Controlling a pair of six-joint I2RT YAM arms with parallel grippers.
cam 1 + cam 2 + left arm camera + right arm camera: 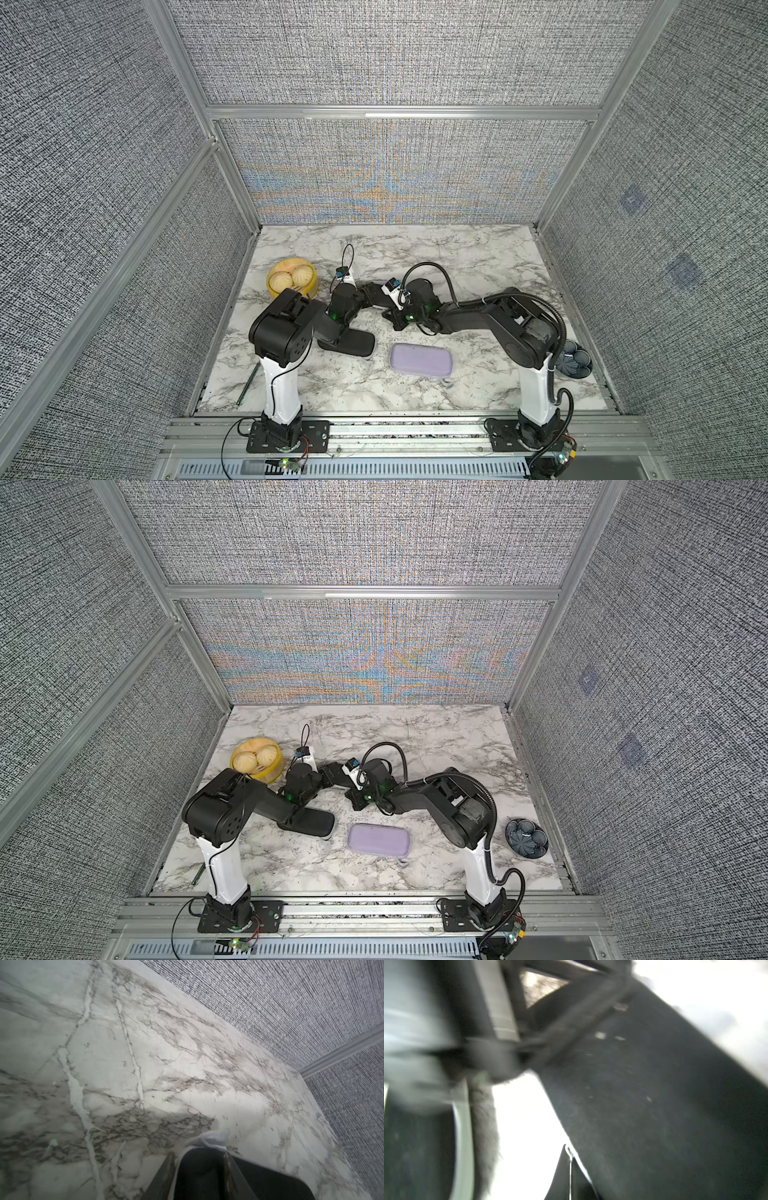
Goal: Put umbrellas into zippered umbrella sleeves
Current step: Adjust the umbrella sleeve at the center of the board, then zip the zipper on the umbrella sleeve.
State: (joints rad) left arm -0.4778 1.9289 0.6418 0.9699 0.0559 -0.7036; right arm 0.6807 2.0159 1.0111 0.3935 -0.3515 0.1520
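– Looking down from above, where are the cases?
– The purple case point(420, 360) lies flat and closed on the white stone surface point(478, 257), at the near side, between the two arms. The black case point(353, 343) lies flat just to its left, not touching it. One end of it is hidden under the left arm.
– Where are the arms?
– In both top views they bend in, and their ends meet over the middle of the surface, behind the two cases.
– What is the left tool doing?
– The left tool point(199, 1155) shows in its own wrist view. Two fingers point(167, 1172) stand with a black thing point(199, 1178) between them, and that thing has a pale edge. I cannot tell if they squeeze it or only stand at its sides.
– And the right tool?
– The right tool point(566, 1153) is clenched tight. A thin pale thread runs along it. Just beside it is a big dark rough thing point(654, 1105), but that picture is too blurry to say more.
– What else is on the surface?
– A yellow basket point(271, 289) with round buns point(300, 274) sits at the back left, behind the left arm. A dark blue dish point(525, 837) sits near the right edge, beside the right arm. A thin green stick point(248, 384) lies near the left edge.
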